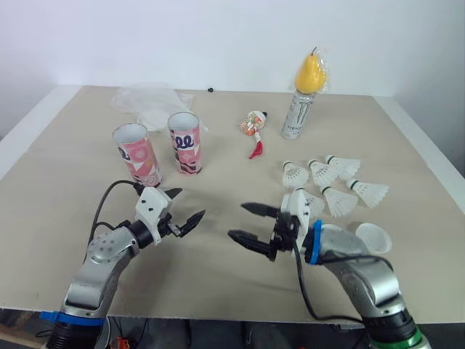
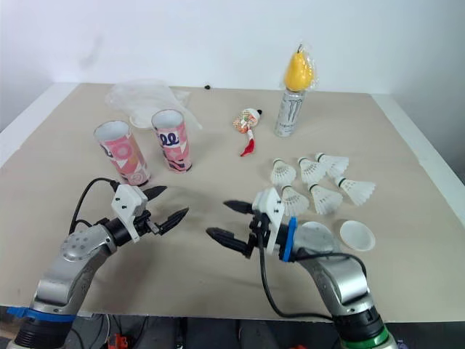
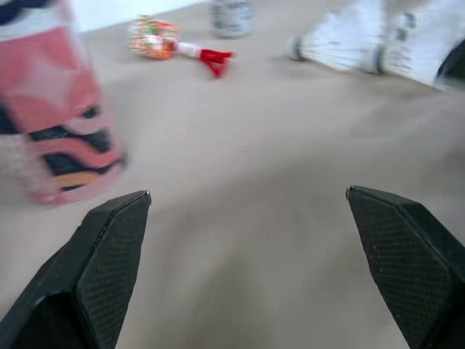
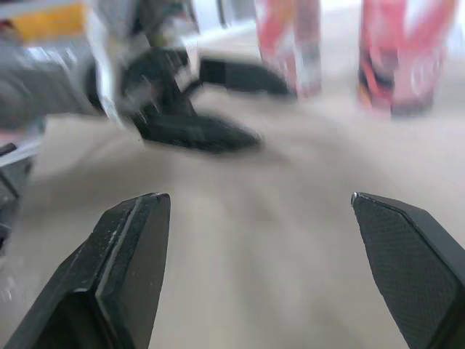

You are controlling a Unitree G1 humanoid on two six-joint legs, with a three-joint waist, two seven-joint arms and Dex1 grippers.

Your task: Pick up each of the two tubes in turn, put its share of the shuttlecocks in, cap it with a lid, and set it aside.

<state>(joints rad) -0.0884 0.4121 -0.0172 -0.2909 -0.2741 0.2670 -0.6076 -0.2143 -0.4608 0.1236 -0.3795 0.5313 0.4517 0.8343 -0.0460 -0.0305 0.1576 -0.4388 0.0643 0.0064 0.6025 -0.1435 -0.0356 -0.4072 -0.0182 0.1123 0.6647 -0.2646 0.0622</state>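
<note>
While both arms hang low over the tabletop (image 1: 218,131) at the frame's lower middle, we see the left gripper (image 1: 186,206) and right gripper (image 1: 238,222) facing each other, jaws apart and empty. At upper left a tube (image 1: 136,154) and a second tube (image 1: 184,142) stand upright, uncapped. Six shuttlecocks (image 1: 338,200) lie right of centre, with a lid (image 1: 373,237) below them at lower right.

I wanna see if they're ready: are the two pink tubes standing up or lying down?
Standing up. The left tube and right tube rest on their bases on the table, open mouths upward, no lids on.
</note>
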